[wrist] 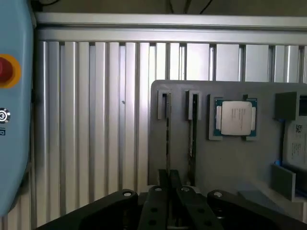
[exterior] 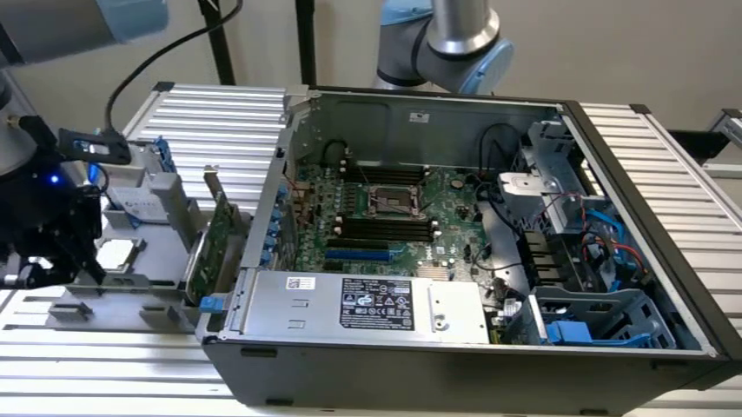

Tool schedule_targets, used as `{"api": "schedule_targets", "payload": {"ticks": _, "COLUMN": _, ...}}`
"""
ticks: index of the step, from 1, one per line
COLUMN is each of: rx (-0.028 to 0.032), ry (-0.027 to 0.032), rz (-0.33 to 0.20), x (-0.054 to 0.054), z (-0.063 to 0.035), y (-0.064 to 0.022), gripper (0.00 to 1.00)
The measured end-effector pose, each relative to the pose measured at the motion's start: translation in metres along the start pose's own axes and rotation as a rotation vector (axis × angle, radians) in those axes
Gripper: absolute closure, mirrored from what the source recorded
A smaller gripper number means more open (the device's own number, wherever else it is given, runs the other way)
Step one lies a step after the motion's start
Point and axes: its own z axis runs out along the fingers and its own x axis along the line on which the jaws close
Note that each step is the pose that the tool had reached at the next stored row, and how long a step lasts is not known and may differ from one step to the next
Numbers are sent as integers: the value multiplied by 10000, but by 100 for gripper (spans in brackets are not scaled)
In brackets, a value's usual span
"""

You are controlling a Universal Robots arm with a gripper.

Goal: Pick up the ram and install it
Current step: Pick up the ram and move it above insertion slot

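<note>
The gripper (wrist: 170,178) sits right over the ram (wrist: 168,136), which stands on edge along the grey holder's (wrist: 230,163) side edge. The ram's long axis runs straight away from the gripper. I cannot tell whether it grips.

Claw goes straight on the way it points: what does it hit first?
Probably the ram stick standing on edge in the grey holder, right ahead of the claw. Depth is unclear, so how near is hard to tell.

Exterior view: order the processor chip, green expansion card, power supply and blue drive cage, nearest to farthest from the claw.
1. Processor chip, beside the claw.
2. Green expansion card, outside the case.
3. Power supply, inside the case.
4. Blue drive cage, case's far end.
</note>
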Motion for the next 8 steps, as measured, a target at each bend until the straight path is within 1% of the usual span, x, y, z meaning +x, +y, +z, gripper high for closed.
{"api": "schedule_targets", "payload": {"ticks": 4, "rx": 1, "ry": -1, "rz": 0, "x": 0, "z": -182, "y": -58, "gripper": 100}}
{"api": "schedule_targets", "payload": {"ticks": 8, "rx": 0, "ry": 0, "rz": 0, "x": -1, "z": -366, "y": -159, "gripper": 100}}
